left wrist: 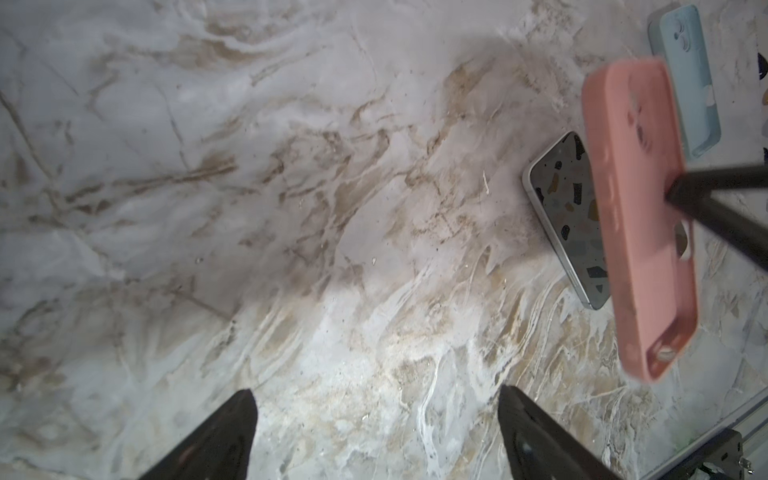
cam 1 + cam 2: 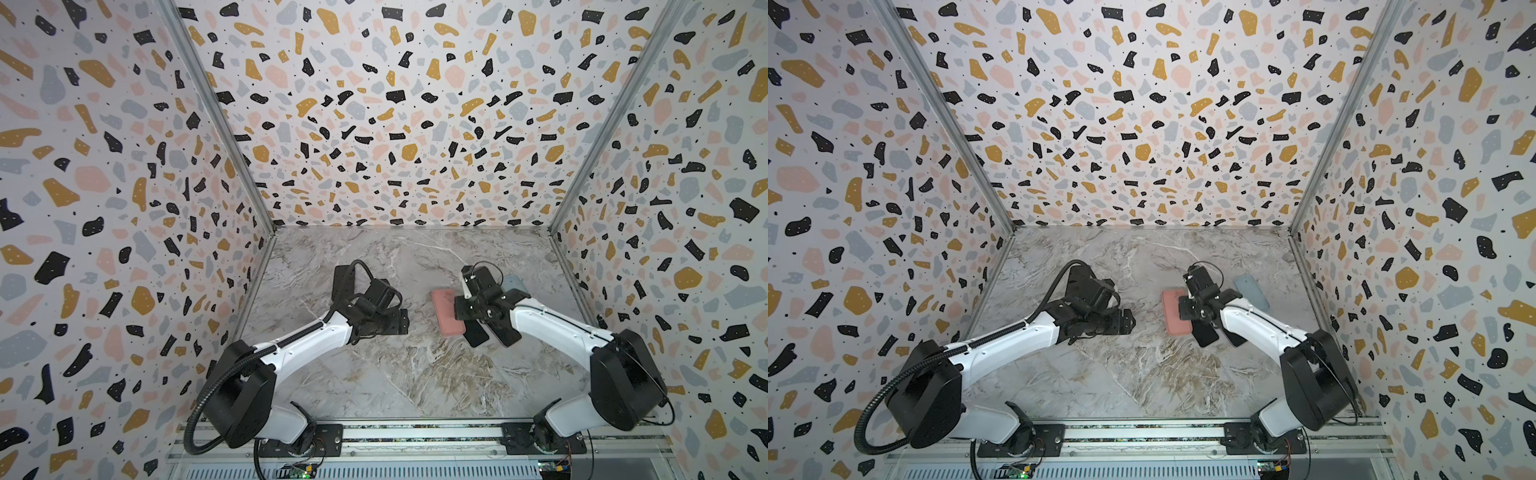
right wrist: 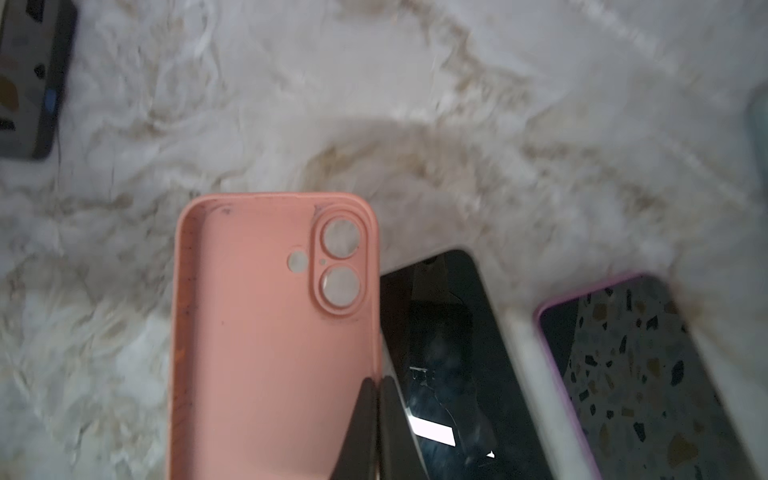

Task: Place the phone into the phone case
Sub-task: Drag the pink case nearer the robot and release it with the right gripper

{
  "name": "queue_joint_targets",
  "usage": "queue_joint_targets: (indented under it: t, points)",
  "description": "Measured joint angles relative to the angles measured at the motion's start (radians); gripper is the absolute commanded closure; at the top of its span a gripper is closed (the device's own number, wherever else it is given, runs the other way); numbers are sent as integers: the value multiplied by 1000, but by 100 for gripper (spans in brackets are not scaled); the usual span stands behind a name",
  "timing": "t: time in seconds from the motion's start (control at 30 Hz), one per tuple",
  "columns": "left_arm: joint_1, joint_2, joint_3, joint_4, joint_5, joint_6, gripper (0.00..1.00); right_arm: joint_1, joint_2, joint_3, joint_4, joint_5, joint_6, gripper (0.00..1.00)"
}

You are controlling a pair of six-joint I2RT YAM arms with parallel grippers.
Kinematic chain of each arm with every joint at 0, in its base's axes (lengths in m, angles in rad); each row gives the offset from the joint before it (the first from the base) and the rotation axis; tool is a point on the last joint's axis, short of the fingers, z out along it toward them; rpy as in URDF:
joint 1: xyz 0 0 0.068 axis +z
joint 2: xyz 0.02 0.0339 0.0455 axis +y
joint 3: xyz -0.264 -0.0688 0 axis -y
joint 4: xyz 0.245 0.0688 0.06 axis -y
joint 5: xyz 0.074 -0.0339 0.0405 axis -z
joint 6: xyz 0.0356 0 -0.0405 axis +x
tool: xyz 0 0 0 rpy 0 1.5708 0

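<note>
Right gripper [image 3: 377, 388] pinched tight on the long side wall of the pink phone case [image 3: 266, 332], held open side up above the marble table [image 3: 457, 104]. Bare phone [image 3: 449, 353] lies screen-up just beside it. Left gripper [image 1: 376, 399] is spread wide over bare table.

Soft light; glare on phone [image 3: 449, 365]; wrist views blurred, probably motion.
</note>
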Motion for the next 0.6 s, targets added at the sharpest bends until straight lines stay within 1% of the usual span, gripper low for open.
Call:
queue_joint_targets:
  t: [0.13,0.23,0.43,0.6]
  points:
    - [-31,-31,-17,13,-7,-38,9,132,-106,-123,-15,20,118,100]
    - [-51,-37,-27,37,-13,-60,9,206,-133,-165,-11,33,183,100]
    - [-73,-40,-74,61,-19,-96,9,272,-134,-241,14,43,272,100]
    - [-84,-40,-75,71,-22,-109,9,310,-119,-246,38,42,324,98]
